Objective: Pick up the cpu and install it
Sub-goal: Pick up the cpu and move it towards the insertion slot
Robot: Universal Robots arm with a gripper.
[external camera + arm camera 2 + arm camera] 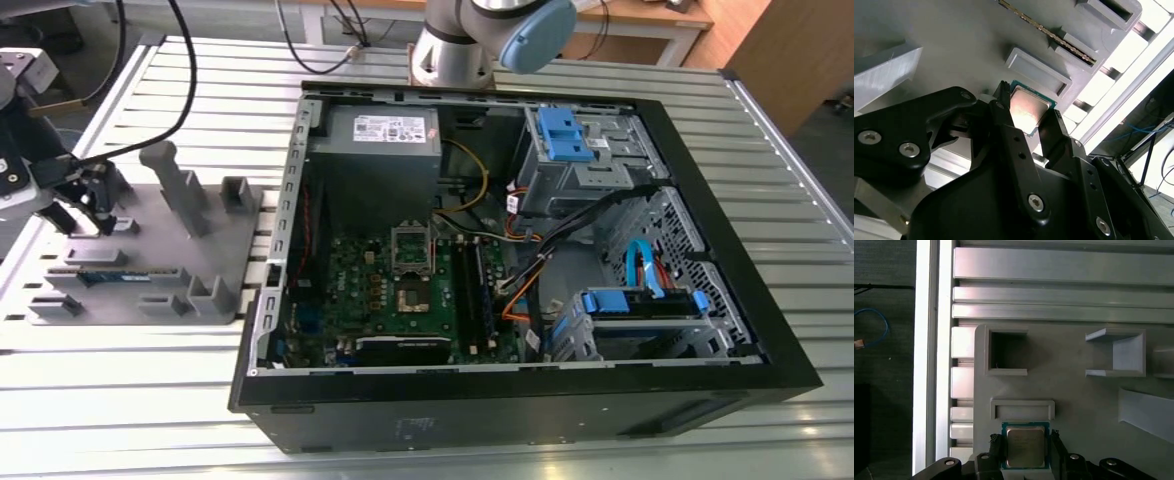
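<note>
The cpu (1025,446), a small silvery square with a green rim, is held just above a gray holder tray (1079,405), just beside a shallow raised pocket (1022,409). The black fingers (994,449) of the gripper (1025,438) pinch its two opposite edges. In the exterior view the tray sits on the slatted worktop (134,400), at nine o'clock from the open computer case (747,340).

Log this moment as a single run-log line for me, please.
step: pick | gripper: shut on cpu, at two opposite edges | location: over gray parts tray | install: not yet done
</note>
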